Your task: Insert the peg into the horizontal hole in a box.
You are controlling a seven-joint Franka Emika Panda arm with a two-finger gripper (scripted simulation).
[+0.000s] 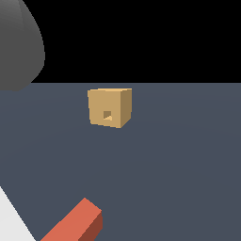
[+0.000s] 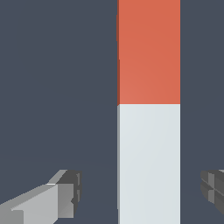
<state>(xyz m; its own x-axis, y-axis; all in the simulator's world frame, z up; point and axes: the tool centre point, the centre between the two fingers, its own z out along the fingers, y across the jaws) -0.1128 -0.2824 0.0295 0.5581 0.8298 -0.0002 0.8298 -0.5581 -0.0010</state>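
End effector (image 2: 140, 192) spread wide, fingers (image 2: 52, 199) either side of peg (image 2: 148, 52), not touching it

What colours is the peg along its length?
The peg is red-orange on one half and white on the other; the wrist view shows it best.

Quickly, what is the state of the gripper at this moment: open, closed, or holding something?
Gripper: open, holding nothing; its fingers stand apart on either side of the peg, not touching it.

Flat, even simulator light, seemingly from above; no glare or cast shadows. Edges look blocky. The box (image 1: 109, 108) has one darker side.
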